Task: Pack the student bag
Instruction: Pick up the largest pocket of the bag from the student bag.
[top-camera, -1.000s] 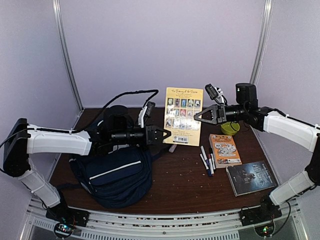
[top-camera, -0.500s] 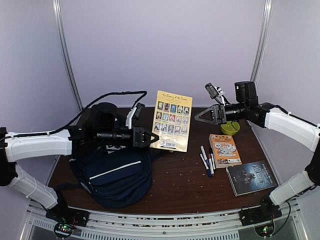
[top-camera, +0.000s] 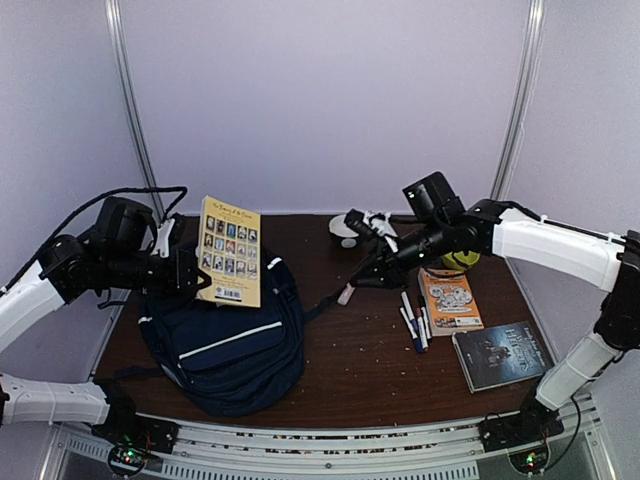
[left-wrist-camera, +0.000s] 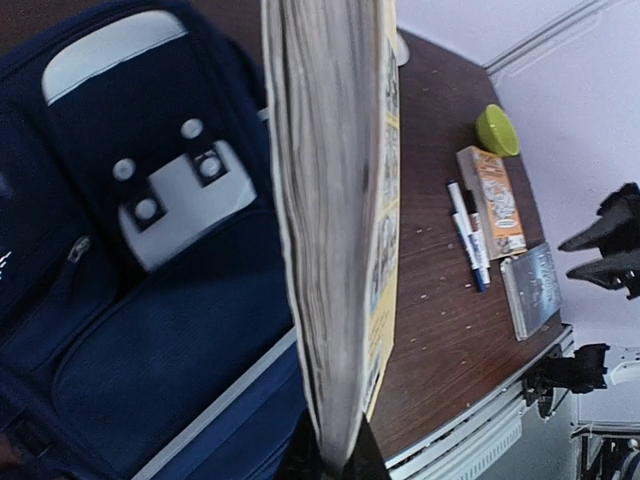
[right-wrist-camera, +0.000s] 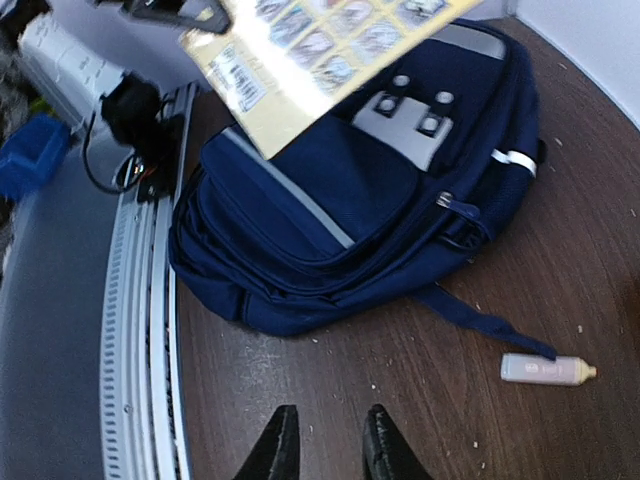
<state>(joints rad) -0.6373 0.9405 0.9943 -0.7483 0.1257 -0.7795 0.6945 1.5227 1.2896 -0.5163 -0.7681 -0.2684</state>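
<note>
The student bag (top-camera: 225, 345), a navy backpack with a white stripe, lies flat at the front left of the table and also fills the left wrist view (left-wrist-camera: 130, 250) and the right wrist view (right-wrist-camera: 350, 190). My left gripper (top-camera: 190, 275) is shut on the left edge of a yellow paperback (top-camera: 229, 250), which stands upright in the air above the bag's top end. The left wrist view shows the book's page edge (left-wrist-camera: 335, 200) rising from the gripper (left-wrist-camera: 335, 465). My right gripper (top-camera: 362, 282) hovers over bare wood to the bag's right, open with nothing between its fingers (right-wrist-camera: 325, 445).
A small white tube (right-wrist-camera: 545, 369) lies by the bag's strap. To the right are several pens (top-camera: 415, 320), an orange book (top-camera: 449, 300), a dark book (top-camera: 502, 353) and a green cup (top-camera: 459, 258). The table's front rail (right-wrist-camera: 150, 330) runs beside the bag.
The left arm swung the yellow book leftward from the table's middle to above the bag. The right arm came away from the book's edge, dropped toward the table centre, and its jaws parted.
</note>
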